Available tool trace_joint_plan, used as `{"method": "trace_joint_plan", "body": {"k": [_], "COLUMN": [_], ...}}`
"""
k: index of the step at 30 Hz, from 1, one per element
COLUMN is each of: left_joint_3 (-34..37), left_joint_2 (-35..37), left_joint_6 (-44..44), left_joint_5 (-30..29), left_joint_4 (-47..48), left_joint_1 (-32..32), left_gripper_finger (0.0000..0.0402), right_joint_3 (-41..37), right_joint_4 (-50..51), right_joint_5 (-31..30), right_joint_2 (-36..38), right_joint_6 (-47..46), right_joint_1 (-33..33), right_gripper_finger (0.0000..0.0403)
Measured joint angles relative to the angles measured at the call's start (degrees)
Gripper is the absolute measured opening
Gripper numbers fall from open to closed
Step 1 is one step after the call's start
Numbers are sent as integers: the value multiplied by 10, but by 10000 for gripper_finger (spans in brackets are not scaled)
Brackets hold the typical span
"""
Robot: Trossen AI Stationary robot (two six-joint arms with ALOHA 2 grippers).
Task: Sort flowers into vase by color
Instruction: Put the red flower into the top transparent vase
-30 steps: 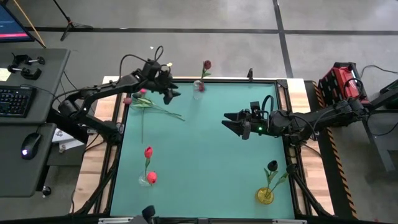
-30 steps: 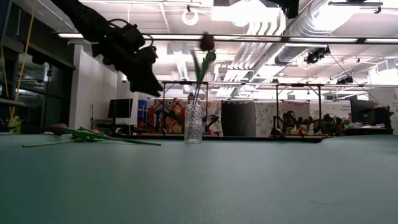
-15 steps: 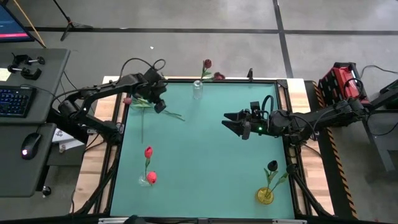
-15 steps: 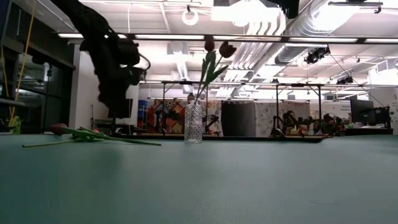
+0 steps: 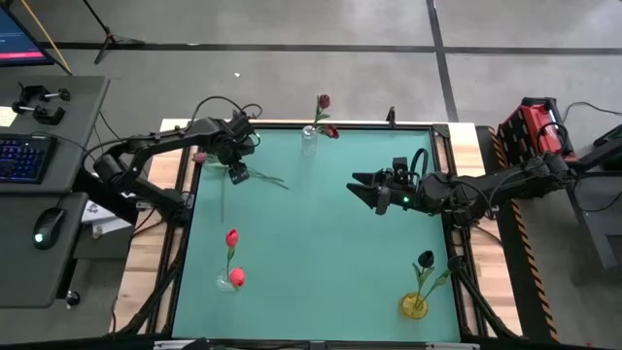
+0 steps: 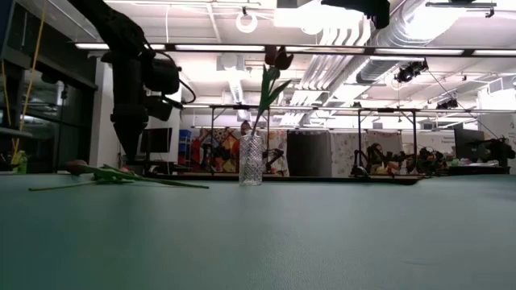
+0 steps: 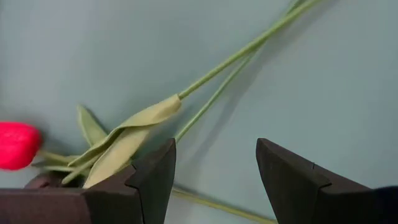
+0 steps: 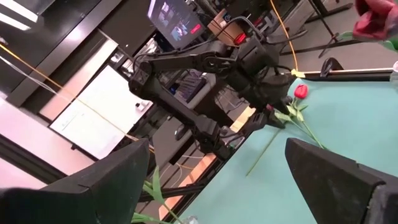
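Observation:
Several loose flowers point(image 5: 260, 177) lie flat at the table's far left, green stems crossing, one with a red-pink head point(image 7: 15, 144). My left gripper point(image 5: 238, 175) hangs open just above them, pointing straight down. Its fingers point(image 7: 152, 180) stand on either side of two stems point(image 7: 205, 112) and touch nothing. A clear glass vase point(image 5: 309, 142) at the far edge holds two maroon flowers point(image 6: 274, 58). My right gripper point(image 5: 358, 187) hovers open and level, right of the table's middle.
A clear vase point(image 5: 228, 281) with two red-pink flowers stands near the table's front left. A yellow vase point(image 5: 414, 306) with a near-black flower point(image 5: 425, 259) stands at the front right. Between them lies bare green table point(image 5: 321, 253).
My left gripper has tipped from slanting to pointing straight down. It has also come down and toward the table's left, away from the far vase and over the lying flowers. In that vase a second maroon head swung out sideways and has settled back a little.

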State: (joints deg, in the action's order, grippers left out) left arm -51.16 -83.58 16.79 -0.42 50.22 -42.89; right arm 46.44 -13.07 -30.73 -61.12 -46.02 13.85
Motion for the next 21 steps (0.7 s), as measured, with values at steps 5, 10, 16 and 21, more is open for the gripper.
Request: {"method": "trace_joint_plan", "body": {"k": [5,10,16,21], "left_joint_3": [0,0,0,0], "left_joint_2": [-49,-99,-112,-82], "left_joint_6": [25,41,33,41], "left_joint_5": [-1,-35,-56,-44], "left_joint_4": [15,6,18,30], "left_joint_1": [1,4,11,30], "left_gripper_finger": [211,211,211,211], "right_joint_3": [0,0,0,0], "right_joint_4": [2,13,28,40], "right_joint_5": [-1,-1,29,43], "right_joint_2": [0,0,0,0], "right_joint_6": [0,0,0,0], "right_joint_1": [0,0,0,0], "right_gripper_finger": [364,364,364,364]}}
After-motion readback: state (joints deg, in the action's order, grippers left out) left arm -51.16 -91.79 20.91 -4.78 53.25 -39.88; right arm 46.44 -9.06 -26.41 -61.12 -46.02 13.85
